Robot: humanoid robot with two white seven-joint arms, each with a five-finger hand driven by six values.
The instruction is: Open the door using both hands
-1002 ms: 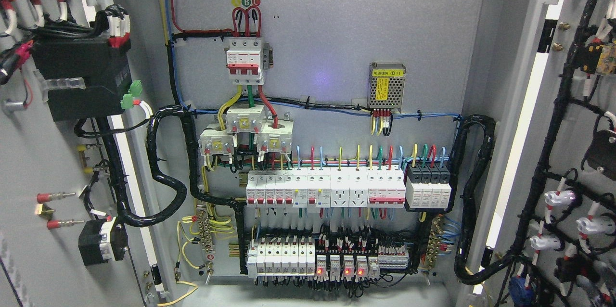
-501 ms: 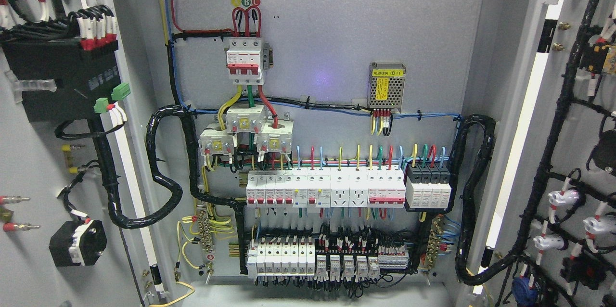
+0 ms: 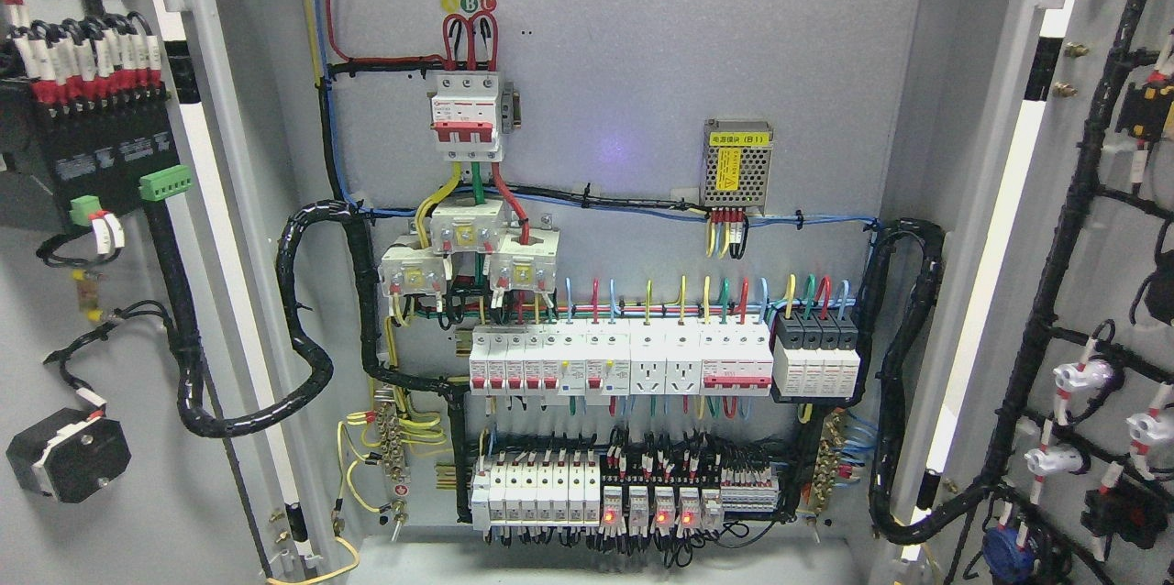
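Left door (image 3: 83, 310) swung wide at the left edge, right door (image 3: 1101, 292) likewise at the right, inner faces and wiring showing. Between them, the cabinet's back panel (image 3: 642, 62) and breaker rows (image 3: 624, 365) fully exposed. Opening step probably near its end. Neither hand in view, so grip impossible to tell. Next: only a final push outward, if any.
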